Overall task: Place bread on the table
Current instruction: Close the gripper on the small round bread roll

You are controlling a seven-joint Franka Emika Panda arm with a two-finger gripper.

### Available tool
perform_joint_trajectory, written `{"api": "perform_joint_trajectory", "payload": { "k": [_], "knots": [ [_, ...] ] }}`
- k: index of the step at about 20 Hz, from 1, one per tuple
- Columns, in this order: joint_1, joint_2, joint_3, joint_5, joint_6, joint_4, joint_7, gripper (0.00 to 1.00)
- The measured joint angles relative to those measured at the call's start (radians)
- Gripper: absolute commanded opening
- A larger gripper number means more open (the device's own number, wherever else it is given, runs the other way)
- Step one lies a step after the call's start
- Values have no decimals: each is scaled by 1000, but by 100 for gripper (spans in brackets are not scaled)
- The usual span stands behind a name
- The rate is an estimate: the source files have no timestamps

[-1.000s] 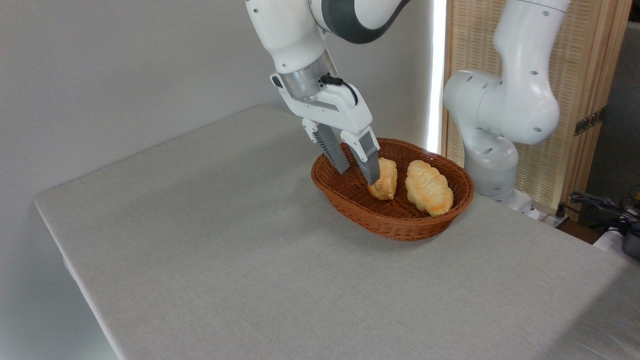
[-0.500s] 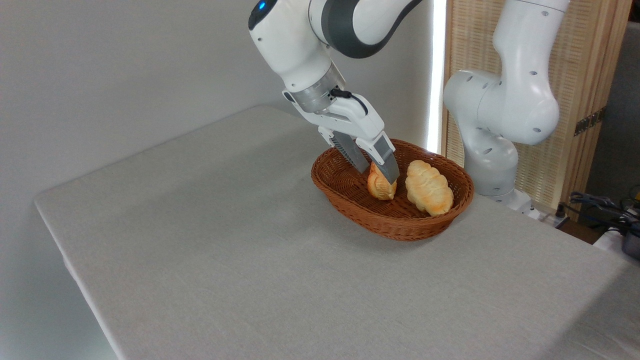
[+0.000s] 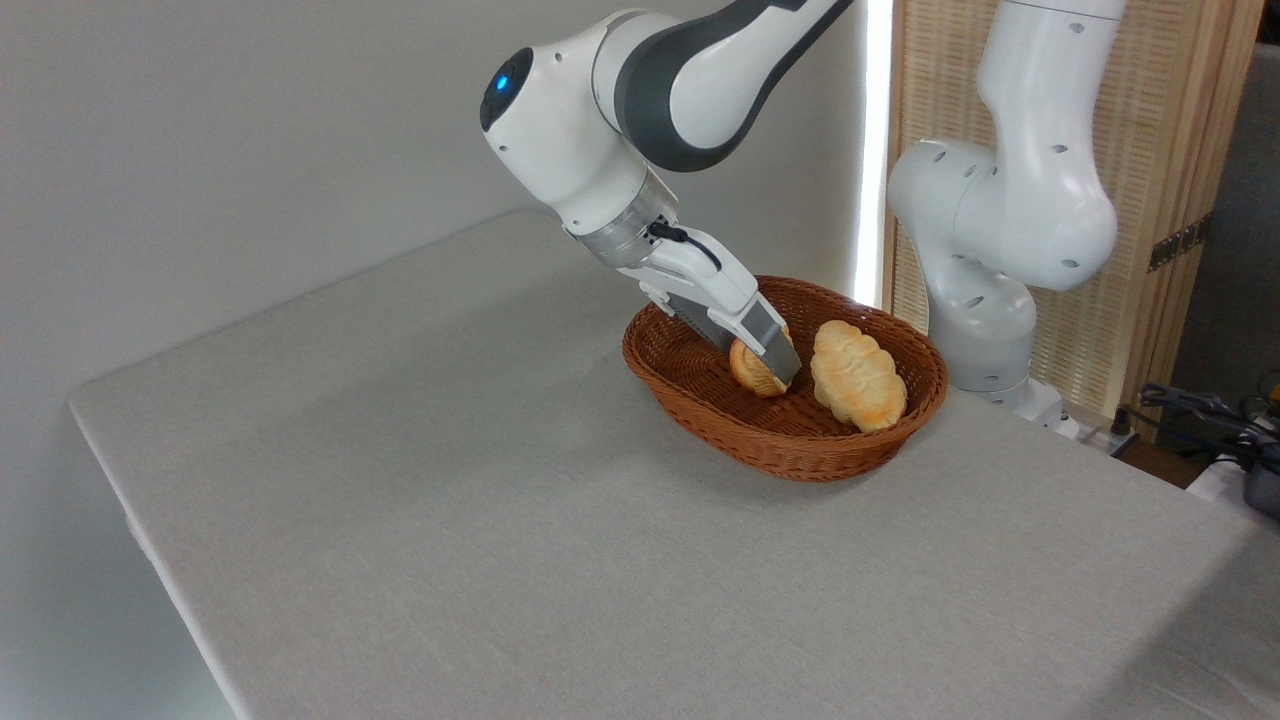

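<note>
A big table point(image 3: 500, 500) with a plain grey cloth fills most of the room in front of me. A white robot arm point(image 3: 640, 100) bends down from the top, its base standing past the table at about two o'clock. A brown woven basket point(image 3: 800, 450) sits on the cloth at about two o'clock from the table's middle. Inside it, on the right, lies a long pale loaf point(image 3: 858, 376). Just beside that, at its nine o'clock, is the small orange bread point(image 3: 750, 368). The gripper point(image 3: 768, 368) leans down into the basket, and its two fingers are open around the small bread, one in front and one behind. The bread is inside the basket, not on the cloth.
</note>
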Motion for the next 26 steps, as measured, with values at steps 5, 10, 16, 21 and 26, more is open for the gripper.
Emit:
{"api": "perform_joint_trajectory", "payload": {
  "k": [5, 10, 16, 21, 26],
  "knots": [
    [-3, 7, 0, -11, 4, 3, 0, 45],
    [-4, 9, 0, -19, 17, 4, 0, 45],
    [-4, 10, 0, -20, 17, 5, 0, 45],
    [-5, 10, 0, -20, 17, 5, 0, 46],
    [-6, 10, 0, -20, 18, 9, 0, 46]
  ]
}}
